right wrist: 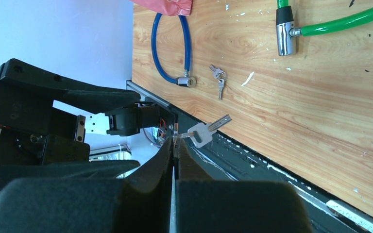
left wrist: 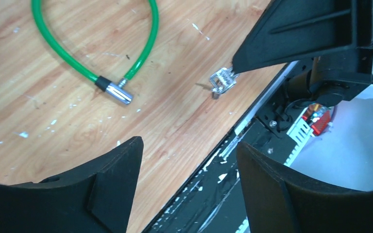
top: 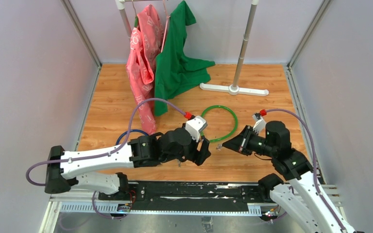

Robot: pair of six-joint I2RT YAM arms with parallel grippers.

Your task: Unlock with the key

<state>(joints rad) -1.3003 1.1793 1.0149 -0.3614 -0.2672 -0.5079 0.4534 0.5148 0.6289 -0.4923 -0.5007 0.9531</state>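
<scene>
My right gripper (right wrist: pixel 175 143) is shut on the ring of a silver key (right wrist: pixel 203 133), which sticks out past its fingertips well above the table. From above, that key (top: pixel 218 146) hangs between the two grippers. The left gripper (left wrist: pixel 189 153) is open with nothing between its fingers, and the held key (left wrist: pixel 222 81) is beyond them. A green cable lock (top: pixel 219 123) lies looped on the wood, its silver barrel (left wrist: pixel 115 91) pointing toward me. A blue cable lock (right wrist: pixel 172 53) lies further left, with a spare bunch of keys (right wrist: pixel 218 77) beside it.
A clothes rack stands at the back with a pink garment (top: pixel 143 53) and a green garment (top: pixel 177 58) drooping onto the table, its white foot (top: pixel 233 89) to the right. The black base rail (top: pixel 189 190) runs along the near edge. Grey walls close in both sides.
</scene>
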